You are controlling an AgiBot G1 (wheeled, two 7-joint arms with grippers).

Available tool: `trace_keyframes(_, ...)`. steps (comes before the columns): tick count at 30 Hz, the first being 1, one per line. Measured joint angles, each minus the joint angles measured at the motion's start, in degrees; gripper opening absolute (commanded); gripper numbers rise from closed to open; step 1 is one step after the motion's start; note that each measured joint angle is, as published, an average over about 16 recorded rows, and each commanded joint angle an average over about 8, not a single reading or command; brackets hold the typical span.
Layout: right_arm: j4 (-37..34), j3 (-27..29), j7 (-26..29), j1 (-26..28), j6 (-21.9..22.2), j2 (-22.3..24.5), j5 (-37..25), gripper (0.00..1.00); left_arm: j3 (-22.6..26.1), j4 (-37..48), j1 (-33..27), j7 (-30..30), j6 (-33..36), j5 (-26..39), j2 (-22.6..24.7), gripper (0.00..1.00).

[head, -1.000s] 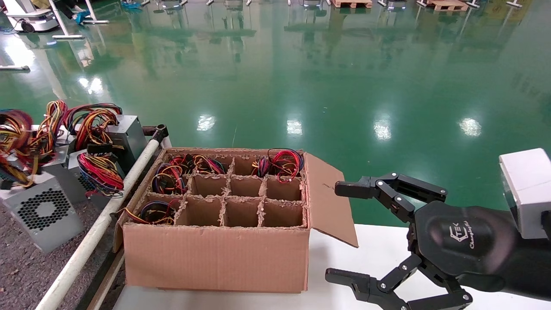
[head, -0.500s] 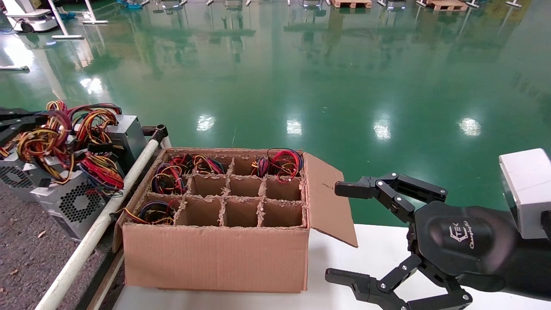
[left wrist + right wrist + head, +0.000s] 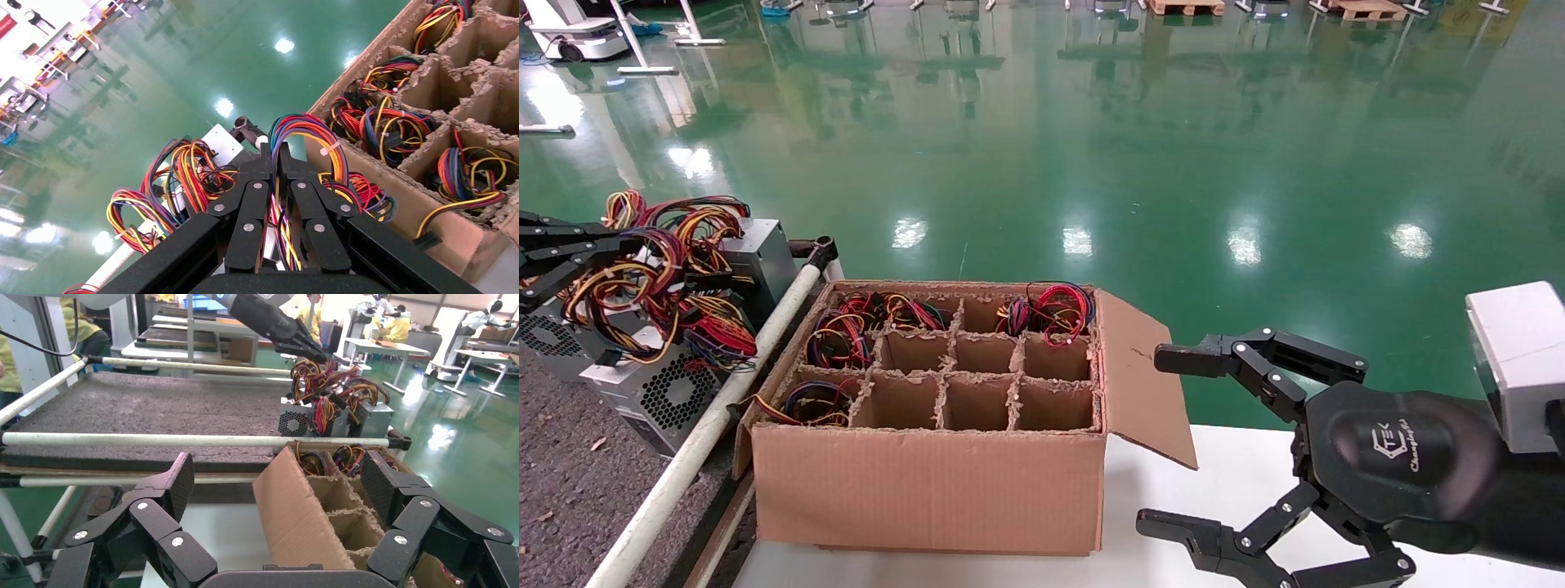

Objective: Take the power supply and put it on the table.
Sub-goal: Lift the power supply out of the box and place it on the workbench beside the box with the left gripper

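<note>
Bench (image 3: 568,498): the dark grey speckled surface is seen at the robot's left, edged by a white tube rail (image 3: 695,457); the grey boxes already set down there leave bare surface on the near side.
Cardboard box (image 3: 928,490): it is seen standing on a white tabletop (image 3: 1156,506) just beside the rail, with wire bundles in several of its cells; a lowered load drifting toward the rail could be caught on the box's edge.
Power supply (image 3: 654,392): the vented grey box is seen low over or on the bench, close against another grey box (image 3: 756,261); whether it rests fully cannot be told. If it is let go while tilted or short of the surface, a drop or a topple onto the neighbours is likely.
Wire bundle (image 3: 641,286): the load is carried by these loose wires alone, so swinging, slipping through the grip or tangling with the neighbouring orange-yellow bundles is judged the main risk.
Left gripper (image 3: 276,160): it is seen pressed together on the power supply's wires, above the grey box; a snag on withdrawal could drag the box along.
Right gripper (image 3: 1197,445): it is held spread and idle over the white tabletop, beside the box's flap.
</note>
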Motion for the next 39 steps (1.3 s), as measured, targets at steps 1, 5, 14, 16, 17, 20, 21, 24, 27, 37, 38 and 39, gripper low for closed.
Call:
trace_keyframes(1,0.00,0.00,0.00,0.00,0.00,0.00,0.00,1.00,0.02,-0.05,0.05,-0.01,0.11,-0.03,-0.01,0.57)
trace_keyframes(5,-0.01,0.00,0.00,0.00,0.00,0.00,0.00,1.00,0.08,-0.25,0.23,-0.07,0.37,-0.11,-0.05,1.00)
trace_keyframes(14,-0.01,0.00,0.00,-0.01,0.01,0.00,0.00,1.00,0.15,-0.41,0.36,-0.11,0.45,-0.11,-0.09,1.00)
trace_keyframes(16,-0.01,0.00,0.00,-0.01,0.01,0.00,0.00,1.00,0.15,-0.41,0.35,-0.11,0.45,-0.10,-0.10,1.00)
trace_keyframes(17,-0.01,0.00,0.00,-0.01,0.01,0.00,0.00,1.00,0.15,-0.41,0.35,-0.11,0.45,-0.10,-0.10,1.00)
trace_keyframes(20,-0.01,0.00,0.00,-0.01,0.01,0.00,0.00,1.00,0.14,-0.40,0.33,-0.11,0.45,-0.09,-0.11,1.00)
trace_keyframes(21,-0.01,0.00,0.00,-0.01,0.01,0.00,0.00,1.00,0.14,-0.39,0.32,-0.11,0.45,-0.09,-0.11,1.00)
trace_keyframes(24,-0.01,0.00,0.00,-0.01,0.01,0.00,0.00,1.00,0.14,-0.38,0.31,-0.11,0.45,-0.08,-0.11,1.00)
trace_keyframes(27,-0.01,0.00,0.00,-0.01,0.01,0.00,0.00,1.00,0.13,-0.38,0.29,-0.11,0.45,-0.07,-0.11,1.00)
trace_keyframes(37,-0.01,0.00,0.00,-0.01,0.01,0.00,0.00,1.00,0.66,-1.11,-0.04,0.11,1.67,0.64,-0.49,1.00)
trace_keyframes(38,-0.01,0.00,0.00,-0.01,0.01,0.00,0.00,1.00,0.79,-1.29,-0.12,0.15,1.97,0.81,-0.58,1.00)
trace_keyframes(39,-0.01,0.00,0.00,-0.01,0.01,0.00,0.00,1.00,0.92,-1.49,-0.21,0.19,2.30,0.97,-0.69,1.00)
